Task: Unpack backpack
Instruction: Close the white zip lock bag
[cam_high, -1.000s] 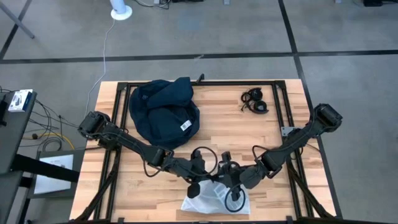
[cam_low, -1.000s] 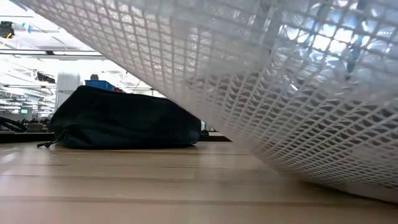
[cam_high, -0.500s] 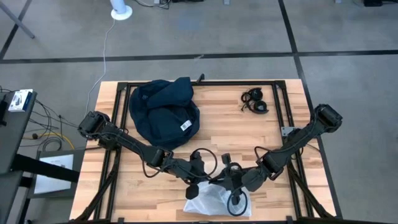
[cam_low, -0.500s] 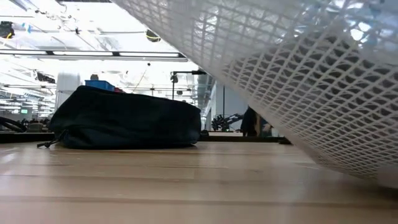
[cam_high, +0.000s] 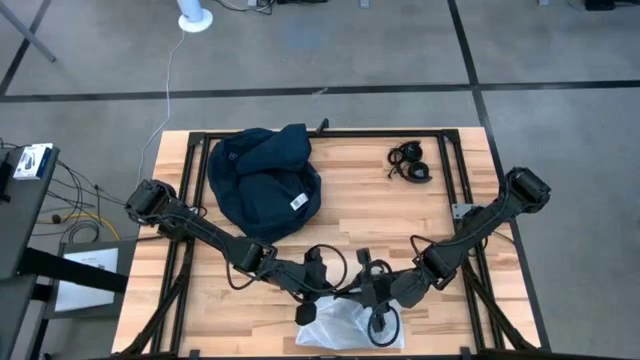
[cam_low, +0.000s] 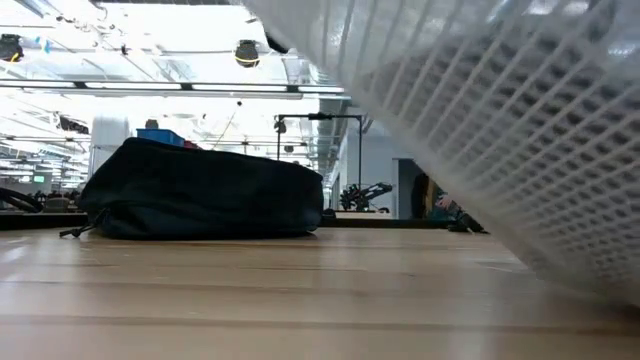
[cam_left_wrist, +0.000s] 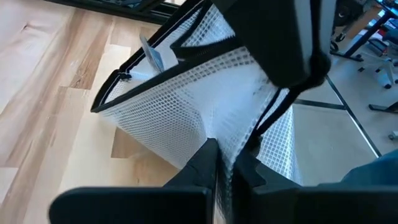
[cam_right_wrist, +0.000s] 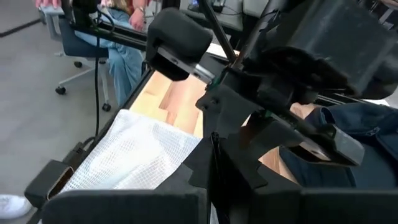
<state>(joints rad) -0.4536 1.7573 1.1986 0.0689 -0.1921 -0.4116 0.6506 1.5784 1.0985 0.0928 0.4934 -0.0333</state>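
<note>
Setting out an unpacked mesh pouch
Both grippers, left gripper (cam_left_wrist: 219, 167) and right gripper (cam_right_wrist: 214, 163), apparently pinch the mesh pouch (cam_high: 345, 325) well apart from the backpack (cam_high: 263, 182); next, release it.

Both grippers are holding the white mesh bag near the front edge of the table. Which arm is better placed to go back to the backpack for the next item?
Probably the left. The backpack lies on the left arm's half of the table, behind the left gripper. The right gripper would have to cross over. Both are shut on the white mesh bag, so one must release first.
</note>
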